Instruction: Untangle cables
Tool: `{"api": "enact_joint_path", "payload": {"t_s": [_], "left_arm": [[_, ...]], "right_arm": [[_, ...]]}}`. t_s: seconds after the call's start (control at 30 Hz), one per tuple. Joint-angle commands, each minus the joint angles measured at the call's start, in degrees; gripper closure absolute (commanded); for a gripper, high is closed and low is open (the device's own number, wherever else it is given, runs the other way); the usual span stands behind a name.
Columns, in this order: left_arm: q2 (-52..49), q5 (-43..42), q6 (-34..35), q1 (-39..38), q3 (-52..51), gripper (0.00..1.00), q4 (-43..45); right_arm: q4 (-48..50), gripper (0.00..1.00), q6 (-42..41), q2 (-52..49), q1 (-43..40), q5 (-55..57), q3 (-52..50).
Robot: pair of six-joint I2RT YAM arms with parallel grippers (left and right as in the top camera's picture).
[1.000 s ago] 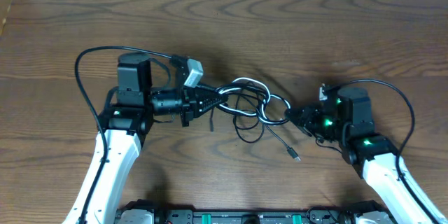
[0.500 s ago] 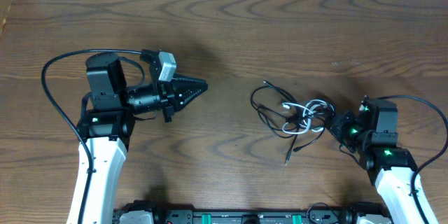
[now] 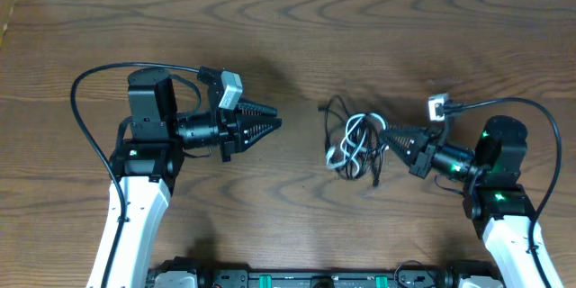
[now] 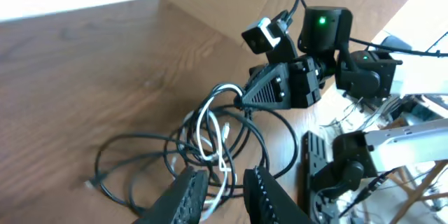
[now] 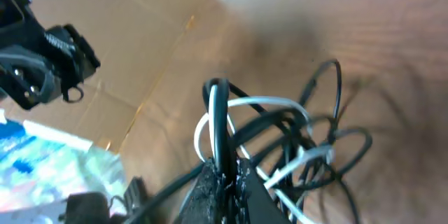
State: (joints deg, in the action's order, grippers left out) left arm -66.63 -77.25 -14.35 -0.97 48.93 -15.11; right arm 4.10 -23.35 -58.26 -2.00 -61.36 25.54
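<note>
Just released cables [image 3: 353, 135] from left gripper [image 3: 276, 118], now narrowly parted and empty; still tangled, pinched in right gripper [image 3: 387, 131].

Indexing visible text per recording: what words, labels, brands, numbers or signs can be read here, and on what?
None can be read.
The tangle of thin black and white cables and the brown wooden table: no marking shows.
The blue and white packaging at the right wrist view's lower left: too blurred to read.

Left fingers [image 3: 259, 130] parted, right fingers [image 3: 401, 133] pinched — facing.
</note>
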Motion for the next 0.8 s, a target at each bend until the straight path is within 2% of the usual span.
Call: {"api": "enact_joint_path", "payload": {"t_s": [0.0,0.07,0.1,0.13,0.23,0.3,0.33,0.37,0.57,0.63,0.77], "left_arm": [[0.0,0.4,0.1,-0.1,1.5,0.75,-2.0],[-0.3,0.4,0.1,-0.1,1.5,0.62,-3.8],[-0.6,0.4,0.1,-0.2,1.5,0.44,-4.5],[-1.0,0.4,0.1,-0.2,1.5,0.3,-5.2],[-2.4,0.4,-0.2,-1.6,1.5,0.27,-5.4],[-3.3,0.4,-2.7,-3.7,1.5,0.26,-5.4],[-3.8,0.8,-4.3,-5.2,1.5,0.17,-5.4],[-4.2,1.7,-4.8,-6.5,1.5,0.16,-5.4],[-6.2,18.6,-5.0,-17.2,1.5,0.14,-5.2],[-6.5,24.0,-5.0,-20.7,1.5,0.02,-4.6],[-7.6,37.5,2.0,-25.9,1.5,0.02,-0.7]], "right_arm": [[0.2,0.99,3.3,-0.8,0.6,-4.3,0.3],[1.1,0.99,3.3,-0.9,1.2,-5.5,0.3],[1.6,0.99,3.3,-0.9,1.6,-6.1,0.3],[2.4,0.99,3.3,-0.9,1.9,-6.8,0.3],[3.3,0.99,2.8,-0.9,2.1,-6.7,0.3],[3.3,0.99,0.1,-0.9,2.1,-6.2,0.3],[3.2,0.99,-2.1,-0.9,2.1,-6.2,0.3],[3.3,0.99,-3.6,-0.9,2.1,-6.3,0.3],[3.3,0.99,-7.6,-0.9,2.1,-6.3,0.3],[3.3,0.99,-8.4,-0.9,2.1,-6.3,0.3],[3.3,0.99,-10.2,-0.9,2.1,-6.3,0.3]]}}
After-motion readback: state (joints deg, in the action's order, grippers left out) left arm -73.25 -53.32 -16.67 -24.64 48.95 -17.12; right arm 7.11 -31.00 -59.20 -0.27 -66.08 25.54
